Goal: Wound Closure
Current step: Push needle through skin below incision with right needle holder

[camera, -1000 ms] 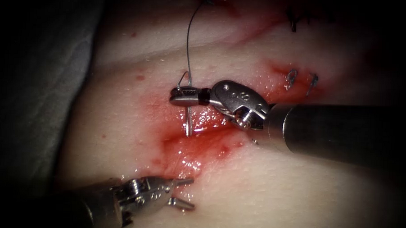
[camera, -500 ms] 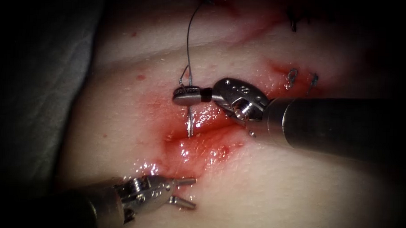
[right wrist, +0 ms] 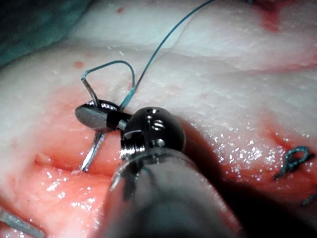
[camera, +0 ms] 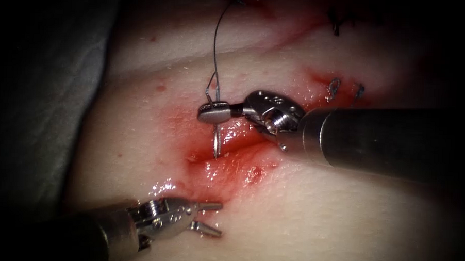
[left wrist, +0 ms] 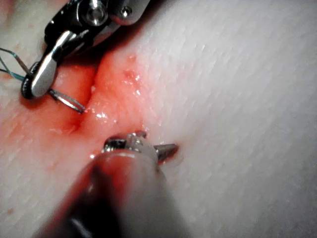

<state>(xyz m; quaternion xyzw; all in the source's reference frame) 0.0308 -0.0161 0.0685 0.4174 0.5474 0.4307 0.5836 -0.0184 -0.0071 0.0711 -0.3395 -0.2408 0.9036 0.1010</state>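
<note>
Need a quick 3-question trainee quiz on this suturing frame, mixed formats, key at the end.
1. True or false: the right tool holds the needle in its jaws.
2. Multiple choice: the left tool holds A) the thread, B) the tissue, C) nothing.
3. Fill in: the needle's tip meets the tissue at the ___.

Key
1. True. The jaws are shut on the needle near its thread end, and the thread runs up from there.
2. C. Its jaws stand open over the tissue, below the cut.
3. Cut. The tip touches the cut's reddened edge; whether it has entered cannot be told.
</note>
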